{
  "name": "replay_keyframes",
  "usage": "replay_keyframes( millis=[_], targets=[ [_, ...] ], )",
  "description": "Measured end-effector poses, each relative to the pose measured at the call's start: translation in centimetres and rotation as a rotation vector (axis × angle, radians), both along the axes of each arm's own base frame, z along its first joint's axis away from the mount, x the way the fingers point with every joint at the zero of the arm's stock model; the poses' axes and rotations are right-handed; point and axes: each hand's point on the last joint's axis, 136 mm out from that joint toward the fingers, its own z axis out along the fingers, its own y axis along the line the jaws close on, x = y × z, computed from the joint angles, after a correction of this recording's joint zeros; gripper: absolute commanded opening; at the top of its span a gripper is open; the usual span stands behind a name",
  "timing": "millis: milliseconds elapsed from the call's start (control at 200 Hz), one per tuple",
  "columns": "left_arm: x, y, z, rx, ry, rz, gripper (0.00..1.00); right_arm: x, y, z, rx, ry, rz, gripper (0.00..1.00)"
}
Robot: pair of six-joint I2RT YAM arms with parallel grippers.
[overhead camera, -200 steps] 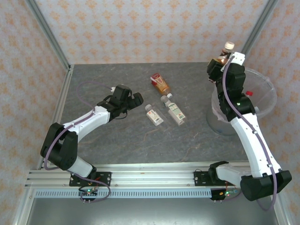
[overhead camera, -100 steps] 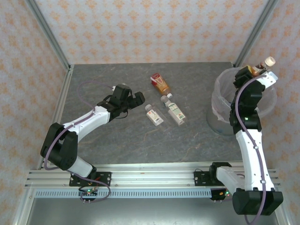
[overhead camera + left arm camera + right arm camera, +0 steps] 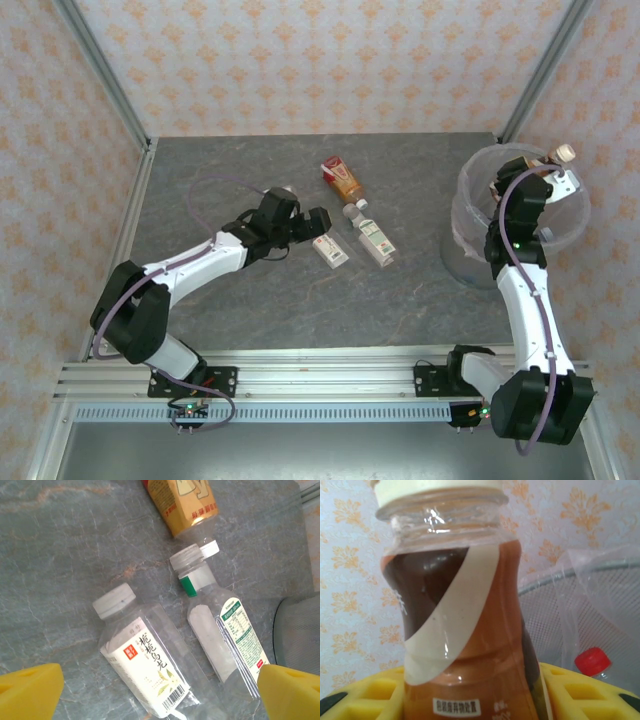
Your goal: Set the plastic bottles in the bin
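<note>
Top external view: right gripper (image 3: 545,165) clamped around a clear plastic bottle with a brown-and-cream label (image 3: 560,155) and pale cap, up over the far side of the round translucent whitish bin (image 3: 465,205) with its clear bag liner, at the right edge of the grey stone-patterned table (image 3: 400,300). Right wrist view: that bottle upright between the yellow pads (image 3: 365,700), a red-capped bottle (image 3: 592,661) down inside the bin behind it. Left gripper (image 3: 318,224) spread wide open, low over the table's middle, just beside three more clear bottles lying flat: a white-labelled bottle (image 3: 330,250) nearest the fingers, a white-and-green-labelled bottle (image 3: 373,238) alongside, an orange-and-red-labelled bottle (image 3: 342,178) farther back. Left wrist view: white-labelled bottle between the two yellow fingertips (image 3: 30,692), clear of both.
</note>
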Motion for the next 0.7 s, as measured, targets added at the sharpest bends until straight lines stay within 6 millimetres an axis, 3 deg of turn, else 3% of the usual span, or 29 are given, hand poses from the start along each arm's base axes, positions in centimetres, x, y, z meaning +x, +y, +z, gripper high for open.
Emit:
replay_keyframes(
  millis=[210, 415, 701],
  targets=[
    [-0.7, -1.1, -0.8, -0.032, 0.046, 0.016, 1.00, 1.3, 0.0, -1.6, 0.071, -0.003, -0.001, 0.61],
    [-0.9, -1.3, -1.3, -0.037, 0.065, 0.027, 1.00, 1.5, 0.0, -2.0, 0.120, -0.017, -0.007, 0.78],
    [-0.8, -1.3, -1.3, -0.036, 0.063, 0.033, 1.00, 0.7, 0.1, -1.9, 0.127, -0.010, -0.010, 0.82]
  ],
)
